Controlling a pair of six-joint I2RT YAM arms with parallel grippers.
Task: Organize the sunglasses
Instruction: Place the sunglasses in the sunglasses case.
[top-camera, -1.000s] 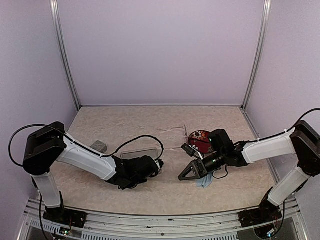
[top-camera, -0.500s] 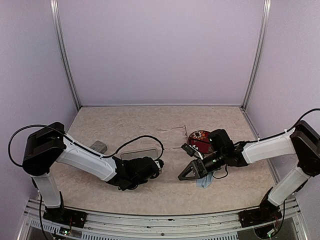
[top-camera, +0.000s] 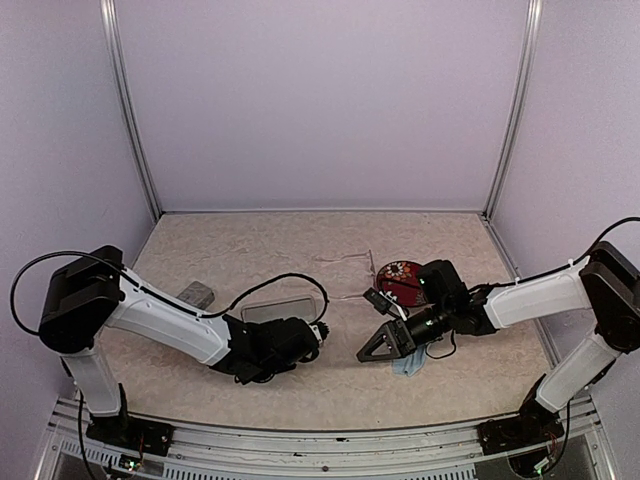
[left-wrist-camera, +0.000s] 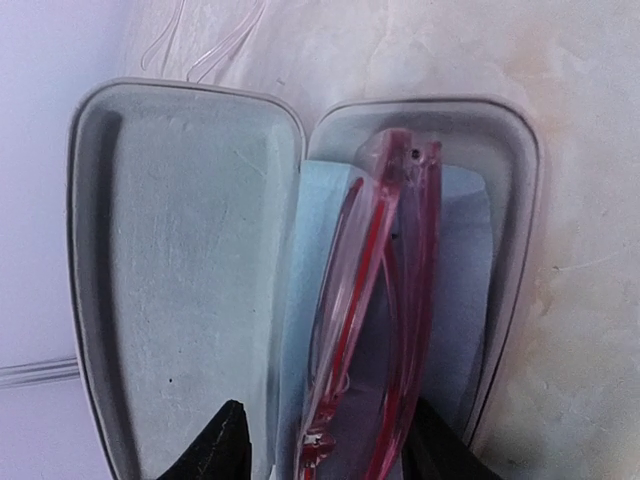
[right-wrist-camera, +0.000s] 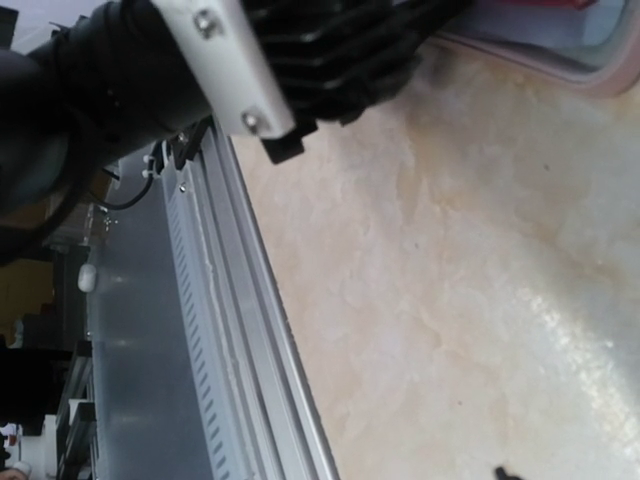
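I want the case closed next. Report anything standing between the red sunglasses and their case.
Nothing visible does. The red sunglasses already lie folded on the blue cloth inside the open case, with the left fingers apart on either side.

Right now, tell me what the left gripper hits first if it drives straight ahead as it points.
The left gripper would likely meet the red sunglasses first: they lie right between its fingers, on the blue cloth in the open case.

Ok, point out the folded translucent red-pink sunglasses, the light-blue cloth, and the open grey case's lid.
red-pink sunglasses (left-wrist-camera: 380, 300): left wrist view, folded frame.
light-blue cloth (left-wrist-camera: 320, 240): left wrist view, bare left part.
grey case lid (left-wrist-camera: 190, 270): left wrist view, inner lining.
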